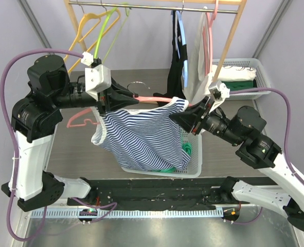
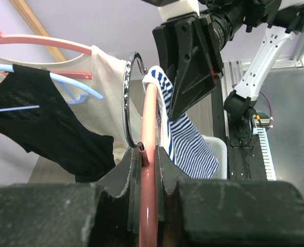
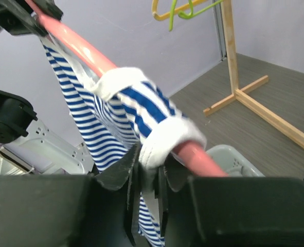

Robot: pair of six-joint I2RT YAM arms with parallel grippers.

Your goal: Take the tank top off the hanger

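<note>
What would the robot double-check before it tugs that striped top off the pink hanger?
1. Grip of left claw on pink hanger: ok, shut on it.
2. Grip of right claw on tank top: ok, pinching its strap.
3. That strap clear of the hanger's bar: not ok, it wraps around it.
4. Top's other side already off the hanger: cannot tell.
5. The basket below the top: ok.

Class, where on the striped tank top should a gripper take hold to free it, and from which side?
Grip the bunched shoulder strap where it wraps the arm of the pink hanger, coming from the arm's free right end; it loops that bar, so pulling outward should slip it off.
</note>
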